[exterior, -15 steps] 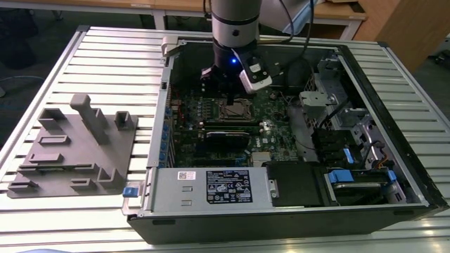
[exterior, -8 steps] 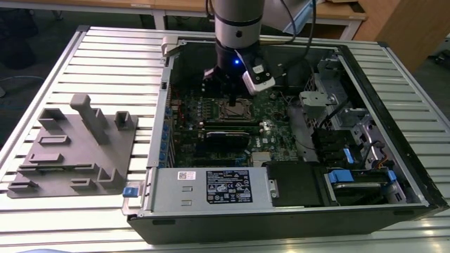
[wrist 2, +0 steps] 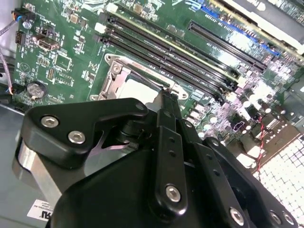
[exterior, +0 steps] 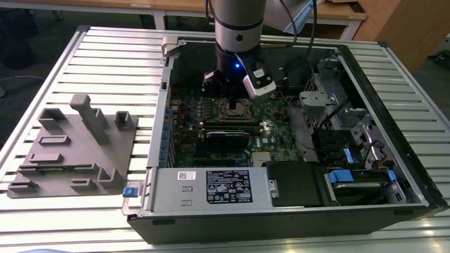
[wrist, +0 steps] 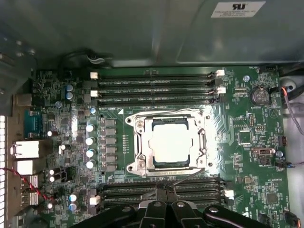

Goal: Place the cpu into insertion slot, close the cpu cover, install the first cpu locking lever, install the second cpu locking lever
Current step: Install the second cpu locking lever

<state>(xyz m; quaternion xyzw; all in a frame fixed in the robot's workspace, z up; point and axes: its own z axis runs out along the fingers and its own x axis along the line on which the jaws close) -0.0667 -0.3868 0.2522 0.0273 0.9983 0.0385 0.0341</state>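
One small square chip with a pale silver-tan metal top, the cpu (wrist: pixel 172 143), is already lying flat inside the insertion slot (wrist: pixel 167 167), the square black socket set in the green circuit board (wrist: pixel 247 156) of the open black computer case (exterior: pixel 393 95). Framing it on all sides, the thin silvery metal cpu cover (wrist: pixel 140 145) is lying down flat over the chip's edges, so placing and closing are looking done.

In the first wrist view, a thin wire lever (wrist: pixel 183 176) is running along the socket edge nearest the end effector (wrist: pixel 164 205), with its tip angling out toward the black fingers. Those fingers are pressed together into a narrow point, clenched with nothing visibly between them, and they are hovering just beside that lever. In the second wrist view the same closed tip (wrist 2: pixel 167 95) is reaching down to the socket's rim, though whether it is touching the wire I cannot tell.

By my judgement, the first locking lever is the step in hand. Seating it is calling for a careful push down and sideways until the wire is tucking under its retaining hook, without slipping onto the long black memory slots (wrist: pixel 156 85) or scraping the board. The whole case is sitting on a ribbed metal tabletop (exterior: pixel 105 68).
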